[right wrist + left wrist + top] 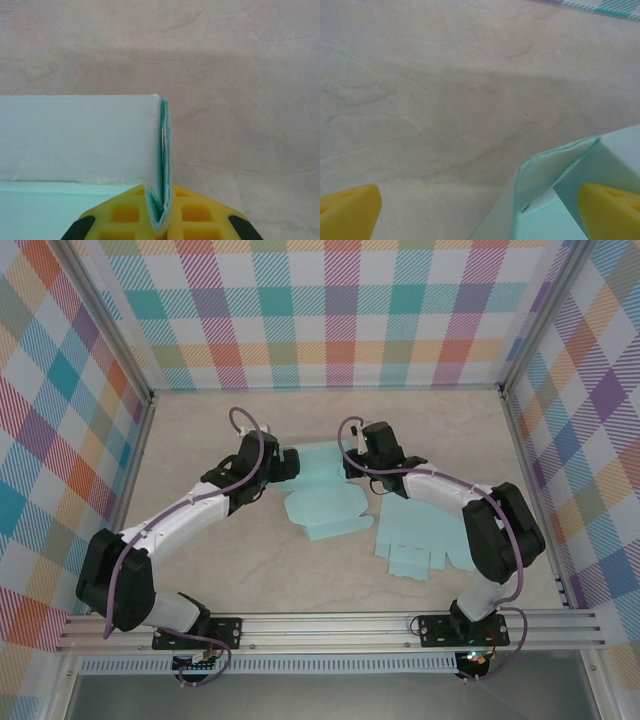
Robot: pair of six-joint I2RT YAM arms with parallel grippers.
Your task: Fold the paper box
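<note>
2 white-black arms [180, 512], purple cables [262, 452]

Pale marble-patterned tabletop [230, 560] beneath left gripper [281, 466] and right gripper [351, 462], evenly lit. Pastel plaid walls [340, 320] ahead of and flanking them. Aluminium rail [330, 625] behind them at near edge.

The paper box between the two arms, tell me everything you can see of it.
The paper box is pale mint card, a die-cut blank lying mostly flat on the marble-patterned table, one wall folded upright. The right gripper is shut on that wall's doubled edge; the open left gripper has a raised corner between its fingers.
</note>
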